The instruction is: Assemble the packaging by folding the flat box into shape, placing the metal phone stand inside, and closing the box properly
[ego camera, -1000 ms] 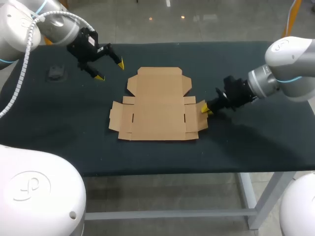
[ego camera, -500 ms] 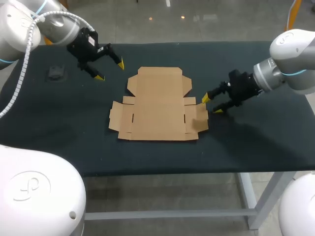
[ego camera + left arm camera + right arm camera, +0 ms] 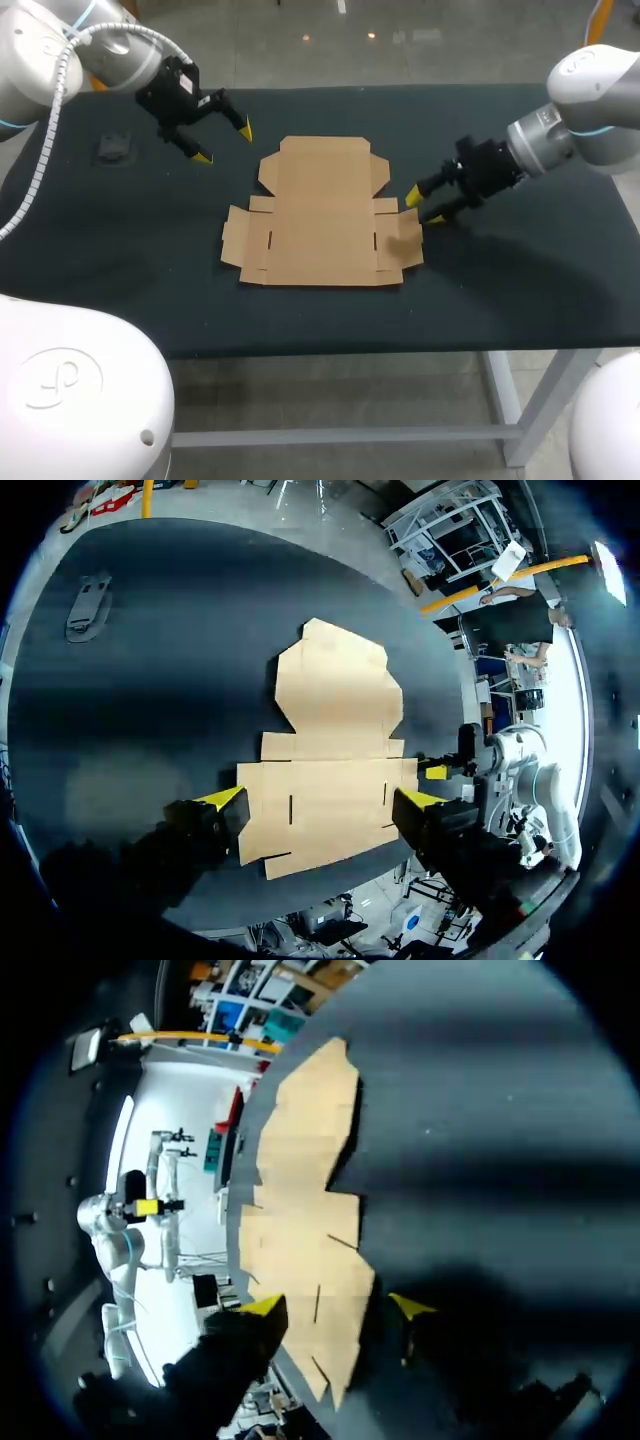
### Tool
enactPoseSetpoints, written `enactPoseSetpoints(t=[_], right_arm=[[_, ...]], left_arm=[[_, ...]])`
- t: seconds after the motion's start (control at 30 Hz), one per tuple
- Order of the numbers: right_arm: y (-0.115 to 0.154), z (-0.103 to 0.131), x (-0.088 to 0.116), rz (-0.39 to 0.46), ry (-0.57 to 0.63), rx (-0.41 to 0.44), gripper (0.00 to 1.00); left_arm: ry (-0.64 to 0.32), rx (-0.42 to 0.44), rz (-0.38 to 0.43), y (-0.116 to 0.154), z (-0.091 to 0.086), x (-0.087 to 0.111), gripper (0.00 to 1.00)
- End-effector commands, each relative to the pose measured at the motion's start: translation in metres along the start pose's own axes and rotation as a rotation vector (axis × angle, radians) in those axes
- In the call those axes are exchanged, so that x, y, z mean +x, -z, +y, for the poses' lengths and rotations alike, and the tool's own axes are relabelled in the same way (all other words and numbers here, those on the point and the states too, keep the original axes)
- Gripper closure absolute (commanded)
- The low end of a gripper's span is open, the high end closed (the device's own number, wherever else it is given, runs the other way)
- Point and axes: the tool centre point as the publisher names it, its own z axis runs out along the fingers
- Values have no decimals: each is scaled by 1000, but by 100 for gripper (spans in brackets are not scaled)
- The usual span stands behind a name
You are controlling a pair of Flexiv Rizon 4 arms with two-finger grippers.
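Fold not begun: flat brown cardboard box blank (image 3: 322, 215) lies on the black table (image 3: 520, 285); my right gripper (image 3: 424, 207), open and empty, sits at its 3 o'clock flap, left gripper (image 3: 225, 145) likewise off 10 o'clock; next, I'd judge, raise that flap.

Flat box (image 3: 322, 213): matt brown cardboard. Table (image 3: 520, 280): dark matt cloth-like cover. Phone stand (image 3: 115, 149): dull grey.
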Motion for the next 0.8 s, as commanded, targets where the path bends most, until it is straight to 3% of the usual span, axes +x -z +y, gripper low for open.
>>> enactPoseSetpoints(t=[0.03, 0.37, 0.4, 0.47, 0.8], right_arm=[[-7, 5, -3, 16, 1, 81, 52], [-22, -7, -6, 11, -12, 136, 58], [-23, -7, -6, 12, -14, 137, 64], [-24, -9, -6, 19, -13, 141, 100], [-26, -28, 4, 60, 19, 151, 100]], left_arm=[[2, -3, -7, 1, 0, 1, 0], [2, -3, -7, 1, 0, 1, 0], [2, -3, -7, 1, 0, 1, 0], [2, -3, -7, 1, 0, 1, 0], [2, -3, -7, 1, 0, 1, 0]])
